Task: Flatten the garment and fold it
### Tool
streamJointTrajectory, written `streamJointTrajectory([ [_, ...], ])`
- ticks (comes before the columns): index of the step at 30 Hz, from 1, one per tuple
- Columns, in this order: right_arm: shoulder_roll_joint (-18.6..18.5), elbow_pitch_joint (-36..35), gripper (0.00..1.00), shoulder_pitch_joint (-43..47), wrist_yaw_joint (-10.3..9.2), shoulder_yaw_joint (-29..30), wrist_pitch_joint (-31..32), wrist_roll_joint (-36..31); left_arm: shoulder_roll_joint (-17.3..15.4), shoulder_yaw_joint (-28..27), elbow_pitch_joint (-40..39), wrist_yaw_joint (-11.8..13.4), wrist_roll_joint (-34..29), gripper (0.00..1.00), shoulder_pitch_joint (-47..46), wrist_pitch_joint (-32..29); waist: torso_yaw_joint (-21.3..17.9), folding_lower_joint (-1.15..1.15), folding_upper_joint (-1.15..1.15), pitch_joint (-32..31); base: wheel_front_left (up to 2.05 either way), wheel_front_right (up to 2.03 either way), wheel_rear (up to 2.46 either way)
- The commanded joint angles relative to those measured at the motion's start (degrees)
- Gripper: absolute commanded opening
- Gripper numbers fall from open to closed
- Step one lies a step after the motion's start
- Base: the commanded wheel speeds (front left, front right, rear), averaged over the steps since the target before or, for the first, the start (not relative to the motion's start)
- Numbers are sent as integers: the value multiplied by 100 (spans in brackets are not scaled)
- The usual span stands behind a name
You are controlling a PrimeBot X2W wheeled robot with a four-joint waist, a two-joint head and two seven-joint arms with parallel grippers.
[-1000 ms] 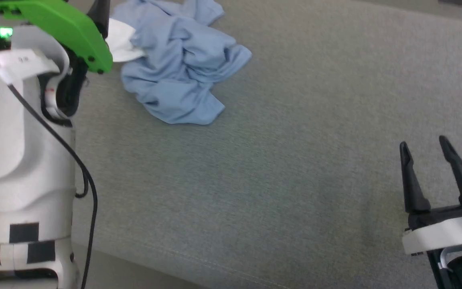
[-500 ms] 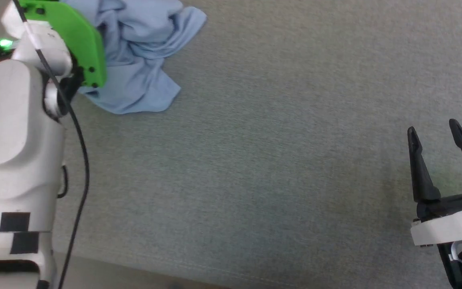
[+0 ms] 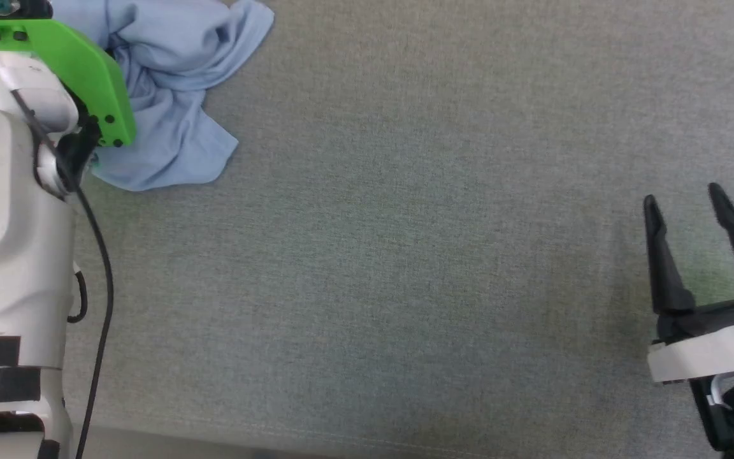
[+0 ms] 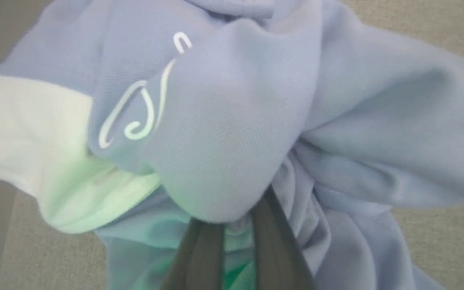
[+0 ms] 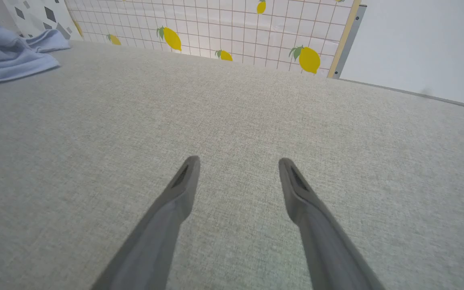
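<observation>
One crumpled light blue garment, heaped at the far left of the grey surface in the head view. Partly hidden behind a green bracket and the pale left arm, with a black cable hanging down beside that arm. Well apart from the heap, at the near right: right gripper, fingers spread wide, nothing between them, pointing toward the far side.

From the left wrist: left gripper set nearly together, clamped on a fold of the garment, tips buried under a rounded bulge of blue cloth. Left of that bulge, a white panel of the same garment, and just beside it on the blue, a white curly print. Green tint on the cloth around the fingers. Bare grey surface at the lower right.

From the right wrist: right gripper wide apart and empty above the bare grey surface. Garment at the far left edge, well away from the fingers. Beyond the far edge of the surface, a tiled wall printed with yellow lemons.
</observation>
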State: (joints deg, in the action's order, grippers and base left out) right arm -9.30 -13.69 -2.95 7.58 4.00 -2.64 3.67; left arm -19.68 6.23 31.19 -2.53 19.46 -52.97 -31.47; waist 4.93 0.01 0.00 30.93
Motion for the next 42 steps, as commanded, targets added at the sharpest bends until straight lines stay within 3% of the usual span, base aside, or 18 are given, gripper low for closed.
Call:
streamJointTrajectory([
  [1, 53, 52, 100, -111, -9, -37, -66, 32, -55, -51, 6, -49, 72, 0, -93, 83, 82, -1, 0, -235, 0, 0, 0],
  [12, 426, 572, 100, -54, -9, -126, -299, 20, 22, -228, -234, -261, 502, 0, -477, 616, 148, -1, 0, -1425, 0, 0, 0],
  [24, 638, 1056, 100, 249, -9, 19, -563, 149, 563, 593, -1326, -459, 962, 0, -721, 39, -101, -1, 0, -2582, 0, 0, 0],
  [35, 641, 1190, 100, 281, -9, 253, -707, 385, 1212, 1756, -2018, -493, 1442, 0, -753, -123, -746, -1, 0, -2786, 0, 0, 0],
  [42, 642, 1096, 100, 184, -9, 378, -698, 365, 1478, 2415, -2086, -494, 1537, 0, -352, 340, -1231, -1, 0, -2594, 0, 0, 0],
])
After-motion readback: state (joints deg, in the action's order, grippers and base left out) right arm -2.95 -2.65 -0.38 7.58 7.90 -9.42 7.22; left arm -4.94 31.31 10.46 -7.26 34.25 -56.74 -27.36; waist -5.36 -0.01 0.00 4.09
